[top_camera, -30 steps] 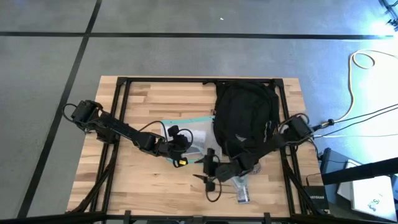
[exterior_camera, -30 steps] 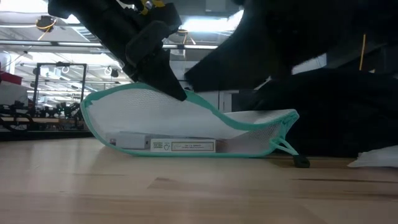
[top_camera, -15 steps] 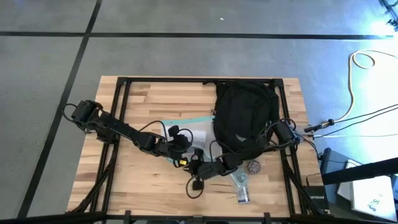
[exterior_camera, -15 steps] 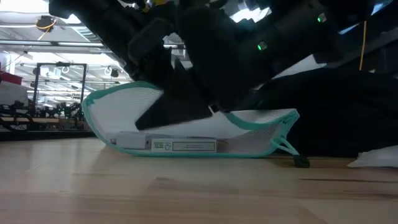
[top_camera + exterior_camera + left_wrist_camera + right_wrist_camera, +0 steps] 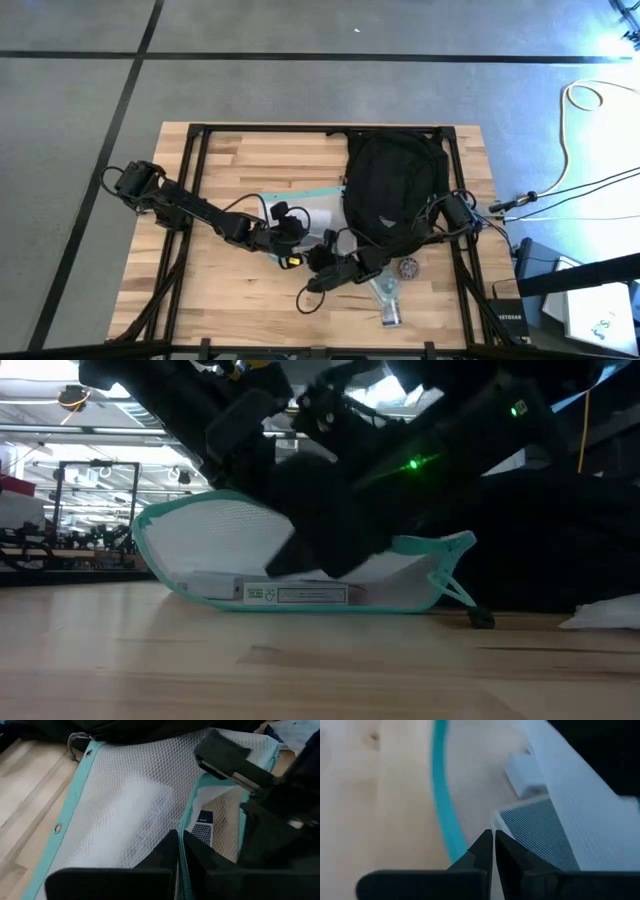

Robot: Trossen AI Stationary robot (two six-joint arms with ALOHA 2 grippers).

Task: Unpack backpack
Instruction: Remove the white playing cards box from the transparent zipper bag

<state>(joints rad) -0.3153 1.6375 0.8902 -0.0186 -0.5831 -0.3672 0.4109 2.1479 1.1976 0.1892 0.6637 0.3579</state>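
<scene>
Swinging in from the counter's near edge, the right tool (image 5: 318, 280) had shut at the mesh pouch's open mouth beside the left tool (image 5: 292, 238), which alone was pinching the teal rim, while the backpack (image 5: 392, 185) lay alongside; lifting evenly looked wisest.
</scene>
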